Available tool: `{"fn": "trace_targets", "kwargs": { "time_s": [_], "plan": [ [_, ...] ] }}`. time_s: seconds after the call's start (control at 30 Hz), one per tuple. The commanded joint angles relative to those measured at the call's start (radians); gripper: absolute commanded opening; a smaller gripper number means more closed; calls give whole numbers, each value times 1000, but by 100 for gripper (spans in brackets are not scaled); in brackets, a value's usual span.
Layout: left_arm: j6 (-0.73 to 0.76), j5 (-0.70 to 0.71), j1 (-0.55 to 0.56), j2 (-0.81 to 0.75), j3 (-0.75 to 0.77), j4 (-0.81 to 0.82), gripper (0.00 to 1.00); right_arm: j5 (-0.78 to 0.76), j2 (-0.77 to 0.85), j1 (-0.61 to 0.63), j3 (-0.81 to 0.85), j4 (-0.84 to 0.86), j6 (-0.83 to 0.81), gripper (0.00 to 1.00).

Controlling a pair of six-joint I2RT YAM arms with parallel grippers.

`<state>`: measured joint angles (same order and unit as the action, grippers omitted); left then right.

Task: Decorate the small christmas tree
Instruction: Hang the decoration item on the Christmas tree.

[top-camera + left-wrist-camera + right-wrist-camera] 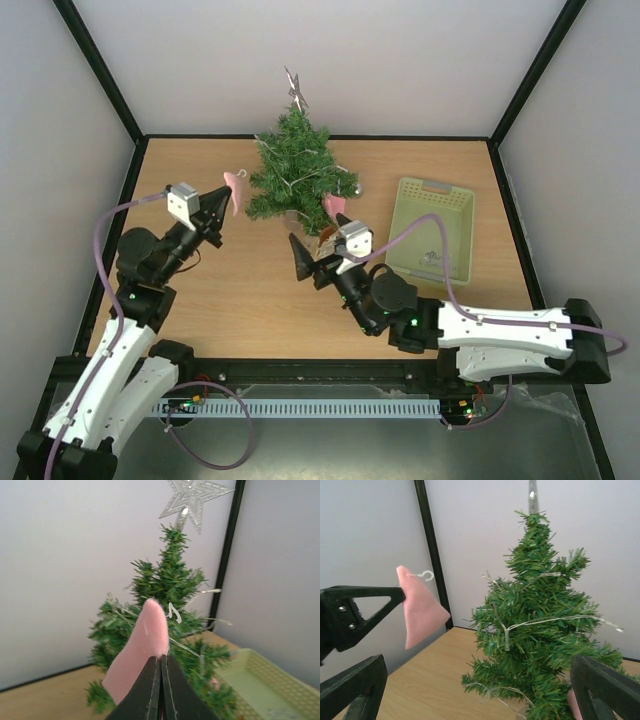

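The small christmas tree [298,170] stands at the back middle of the table, with a silver star [295,88] on top and a thin wire strand through its branches. My left gripper [224,200] is shut on a pink felt ornament [236,190] with a white hook, held up just left of the tree. From the left wrist, the ornament [142,647] sticks up out of the closed fingertips [162,660] in front of the tree [170,590]. My right gripper [318,250] stands open and empty at the tree's near side [540,630]. Another pink ornament [335,206] hangs on a lower right branch.
A pale green basket [455,215] sits to the right of the tree, with something small and clear at its near end. Black frame posts and white walls close off the back and sides of the wooden table [240,300].
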<state>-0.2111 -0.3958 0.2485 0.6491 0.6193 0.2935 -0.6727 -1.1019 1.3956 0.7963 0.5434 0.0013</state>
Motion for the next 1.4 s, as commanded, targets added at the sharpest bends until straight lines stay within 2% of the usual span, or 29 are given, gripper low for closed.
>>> {"fn": "trace_targets", "kwargs": {
  "time_s": [0.0,0.23,0.53,1.37],
  "plan": [
    [197,99,6,75,13,152,2,-15,96,8,-41,-96,53,98],
    [338,94,6,244,103,197,2,-44,260,8,-93,-114,6,98],
    [396,60,7,367,183,203,2,-68,364,8,-121,-131,-46,98],
    [452,-34,4,433,164,211,2,-45,347,8,-123,-118,-106,98]
  ]
}}
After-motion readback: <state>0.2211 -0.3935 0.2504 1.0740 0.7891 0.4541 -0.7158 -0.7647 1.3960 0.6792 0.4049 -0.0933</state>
